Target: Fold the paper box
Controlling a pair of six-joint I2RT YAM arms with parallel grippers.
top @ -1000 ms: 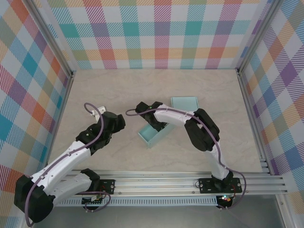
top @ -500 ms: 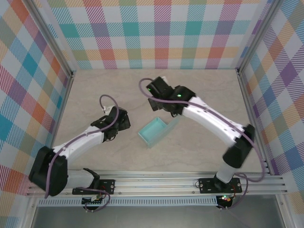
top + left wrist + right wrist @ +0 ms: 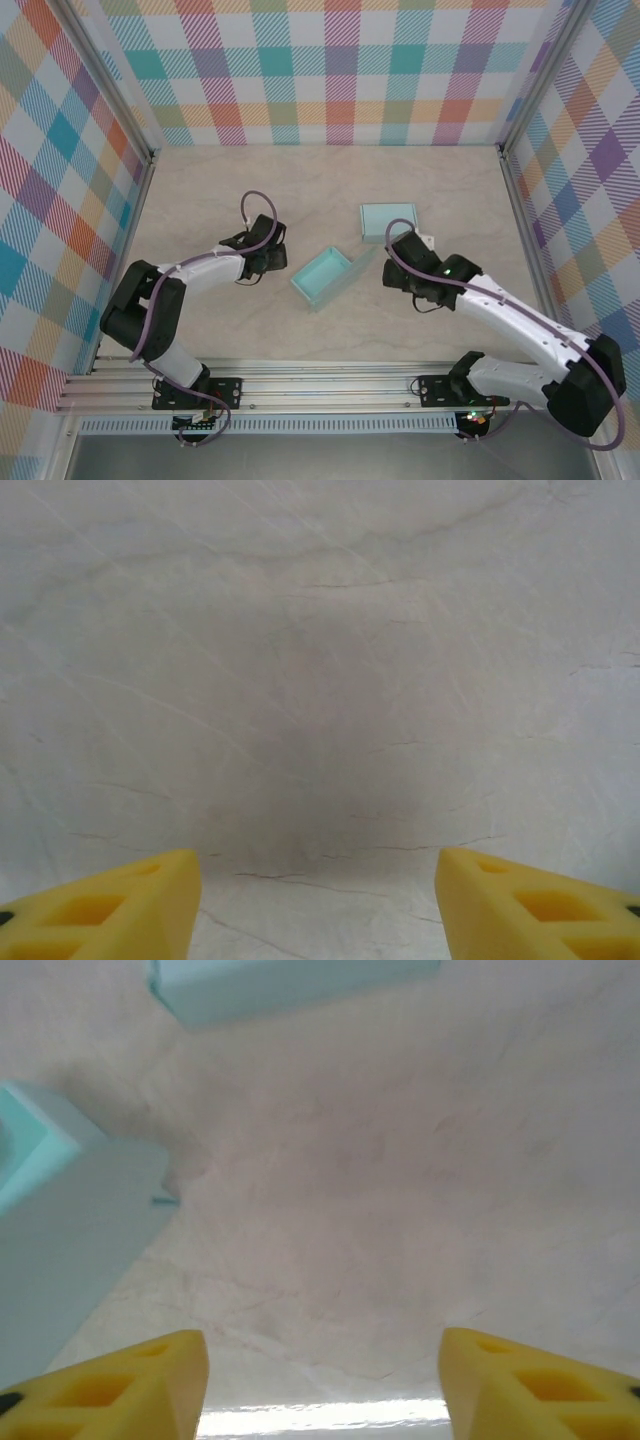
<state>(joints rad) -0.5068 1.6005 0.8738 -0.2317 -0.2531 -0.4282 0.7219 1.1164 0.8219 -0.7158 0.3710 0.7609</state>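
The teal box (image 3: 322,278) sits just below the centre of the top view as an open, shallow tray, turned at an angle on the table (image 3: 220,190). A pale flap (image 3: 366,260) trails from its right-hand end. A closed teal box (image 3: 388,221) lies apart from it, up and to the right. The fold looks partly done: the tray has 4 standing sides and the flap is not tucked. This reads as a pause between grips, with both arms near the box and neither touching it. The left claw (image 3: 275,258) hangs just left of the box; its wrist view shows yellow fingers (image 3: 120,910) spread wide over bare table with nothing between them. The right claw (image 3: 320,1380) is just right of the box, also spread and empty, with the box at the left of its view and the closed box along the top edge. The next move probably calls for one claw to steady a wall while the other pinches the flap at its free edge and turns it along the crease. The paper looks thin, matte and smooth, with crisp edges, so it should bend easily and may slide on the pale, marble-patterned table. Plaid walls (image 3: 340,70) enclose the scene.
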